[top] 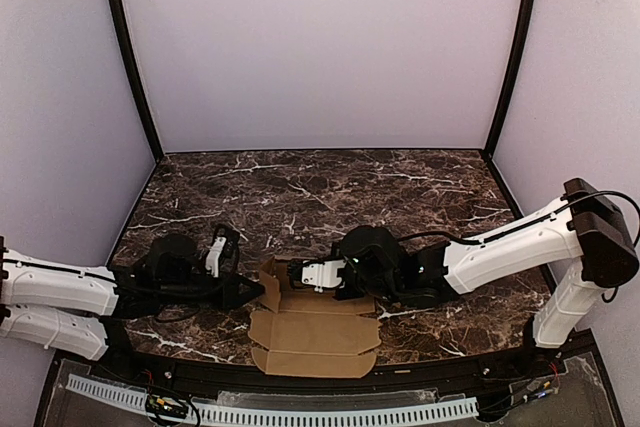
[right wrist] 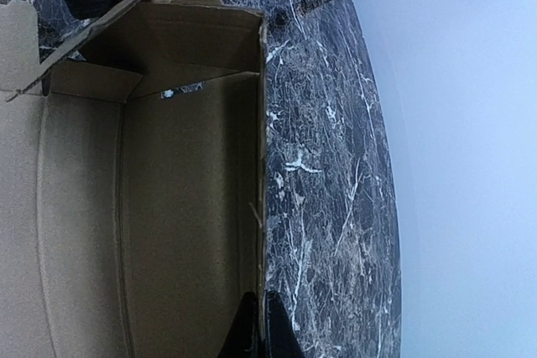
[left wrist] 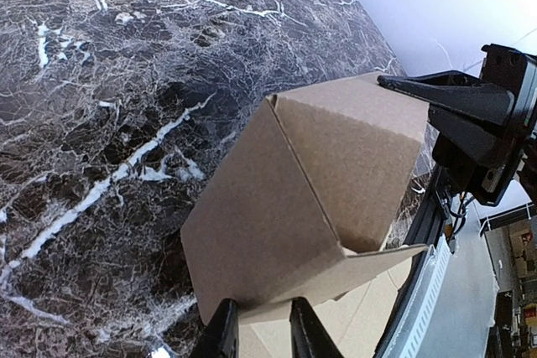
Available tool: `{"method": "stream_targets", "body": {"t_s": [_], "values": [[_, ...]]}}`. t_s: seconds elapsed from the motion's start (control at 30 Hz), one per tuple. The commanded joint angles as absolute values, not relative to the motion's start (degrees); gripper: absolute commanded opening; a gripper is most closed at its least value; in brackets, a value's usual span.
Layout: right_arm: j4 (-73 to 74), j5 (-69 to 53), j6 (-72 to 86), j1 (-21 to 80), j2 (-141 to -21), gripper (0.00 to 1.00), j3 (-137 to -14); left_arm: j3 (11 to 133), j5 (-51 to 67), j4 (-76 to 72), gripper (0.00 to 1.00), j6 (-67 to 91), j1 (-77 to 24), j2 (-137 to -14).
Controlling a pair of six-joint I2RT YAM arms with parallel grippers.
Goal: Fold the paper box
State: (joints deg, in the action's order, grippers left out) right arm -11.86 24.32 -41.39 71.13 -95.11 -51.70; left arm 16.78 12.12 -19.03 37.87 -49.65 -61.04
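Observation:
The paper box (top: 315, 332) is a tan cardboard sheet, partly folded, lying near the table's front edge between my arms. Its far long wall and left end panel stand up; the near panels lie flat. My right gripper (top: 298, 274) is shut on the top edge of the far long wall, which passes edge-on between its tips (right wrist: 262, 318), with the box's inside (right wrist: 168, 207) to their left. My left gripper (top: 258, 292) is at the box's left end. Its fingers (left wrist: 262, 329) stand a narrow gap apart at the raised end panel (left wrist: 310, 173), not pinching it.
The dark marble table (top: 320, 187) is enclosed by white walls and black corner posts (top: 130, 57). A white cable track (top: 300, 413) runs along the near edge. The right gripper's black body (left wrist: 470, 115) shows just beyond the box in the left wrist view.

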Motion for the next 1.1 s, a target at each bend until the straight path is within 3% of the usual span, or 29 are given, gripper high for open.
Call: {"method": "stream_targets", "body": {"t_s": [0.0,0.57,1.07], "values": [[-13.6,23.8,-39.9,72.3,-95.3,0.00,-52.6,16.7,13.6,-22.2,0.20,36.3,-49.3,-64.0],[-13.9,31.4,-40.7,74.3,-100.5,0.00,-53.3,17.7,13.2,-26.6,0.21,36.2,-49.4,-65.9],[-27.0,40.3,-50.4,77.6,-102.8,0.00,-49.6,16.6,13.2,-29.4,0.19,36.2,-50.6,-70.0]]}}
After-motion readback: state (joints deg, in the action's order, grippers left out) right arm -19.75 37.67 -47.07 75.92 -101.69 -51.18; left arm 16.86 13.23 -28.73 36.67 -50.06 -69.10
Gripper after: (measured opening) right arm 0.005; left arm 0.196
